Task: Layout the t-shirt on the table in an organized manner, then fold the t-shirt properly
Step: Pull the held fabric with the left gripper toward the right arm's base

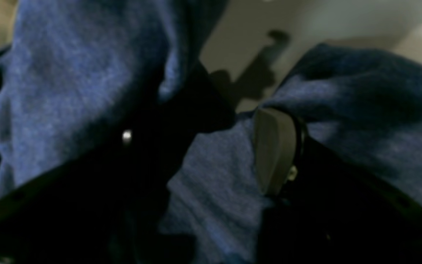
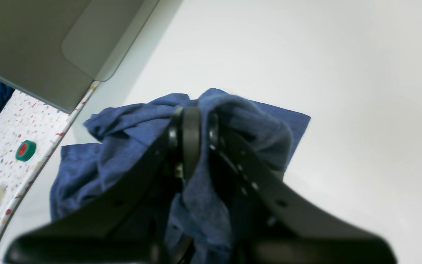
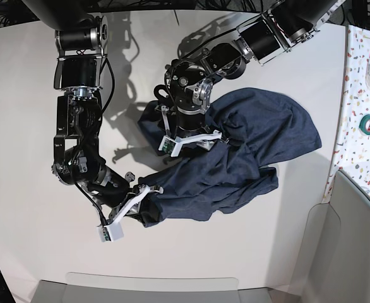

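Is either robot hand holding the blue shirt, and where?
The right gripper is shut on a bunched edge of the dark navy-blue cloth t-shirt. The left gripper is open over the shirt, gripping nothing.

A speckled terrazzo strip (image 3: pixel 365 95) runs along one side, carrying a green tape roll (image 3: pixel 367 124) (red at its centre). Grey panels (image 3: pixel 355 252) border the near corner. Hard overhead light casts sharp shadows.

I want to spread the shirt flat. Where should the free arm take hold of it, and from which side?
Likely the loose rounded edge of the shirt farthest from the right gripper, which already pinches the opposite end. Come down from above on the speckled-strip side; there the cloth lies rumpled in folds on the table.
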You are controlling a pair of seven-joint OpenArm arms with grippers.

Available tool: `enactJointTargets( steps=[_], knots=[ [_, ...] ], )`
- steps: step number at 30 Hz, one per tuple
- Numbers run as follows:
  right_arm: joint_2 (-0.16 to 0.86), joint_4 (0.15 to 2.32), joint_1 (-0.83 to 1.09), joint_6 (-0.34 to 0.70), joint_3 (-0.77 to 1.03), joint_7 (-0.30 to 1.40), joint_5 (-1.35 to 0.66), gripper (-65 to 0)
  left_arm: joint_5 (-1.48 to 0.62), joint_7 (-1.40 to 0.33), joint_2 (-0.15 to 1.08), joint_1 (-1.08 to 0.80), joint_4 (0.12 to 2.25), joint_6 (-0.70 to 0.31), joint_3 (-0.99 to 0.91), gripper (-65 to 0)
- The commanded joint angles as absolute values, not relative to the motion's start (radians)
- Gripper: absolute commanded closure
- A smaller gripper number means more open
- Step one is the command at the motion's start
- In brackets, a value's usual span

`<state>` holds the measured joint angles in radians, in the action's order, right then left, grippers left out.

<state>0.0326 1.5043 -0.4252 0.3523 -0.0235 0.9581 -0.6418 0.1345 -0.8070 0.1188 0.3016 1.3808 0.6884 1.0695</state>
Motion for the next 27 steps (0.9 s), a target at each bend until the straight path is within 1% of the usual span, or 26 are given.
enactJointTargets(
  steps=[1,6,9,14,19,24,27],
  knots=[
    [0.033,1.532,-0.453,0.36,-0.021,0.932,-0.662,-2.3,0.147,-0.8,0.111,0.297,1.392,0.698,1.041,-38.5],
    [0.039,1.54,-0.453,0.36,-0.019,0.932,-0.661,-2.3,0.153,-0.792,0.113,0.188,1.409,0.698,1.012,-38.6],
    [0.041,1.538,-0.456,0.36,-0.019,0.932,-0.657,-2.3,0.153,-0.792,0.114,0.111,1.466,0.698,1.018,-38.7],
    [0.039,1.537,-0.46,0.36,-0.019,0.932,-0.657,-2.3,0.154,-0.803,0.12,-0.008,1.604,0.698,1.02,-38.8],
    [0.038,1.537,-0.461,0.358,-0.019,0.932,-0.657,-2.3,0.154,-0.805,0.171,-0.111,1.759,0.698,1.02,-38.7],
    [0.039,1.537,-0.458,0.358,-0.019,0.932,-0.657,-2.3,0.154,-0.805,0.234,-0.162,1.948,0.698,1.02,-38.6],
    [0.039,1.538,-0.458,0.358,-0.019,0.932,-0.657,-2.3,0.154,-0.802,0.251,-0.165,2.051,0.698,1.02,-38.6]
  ],
)
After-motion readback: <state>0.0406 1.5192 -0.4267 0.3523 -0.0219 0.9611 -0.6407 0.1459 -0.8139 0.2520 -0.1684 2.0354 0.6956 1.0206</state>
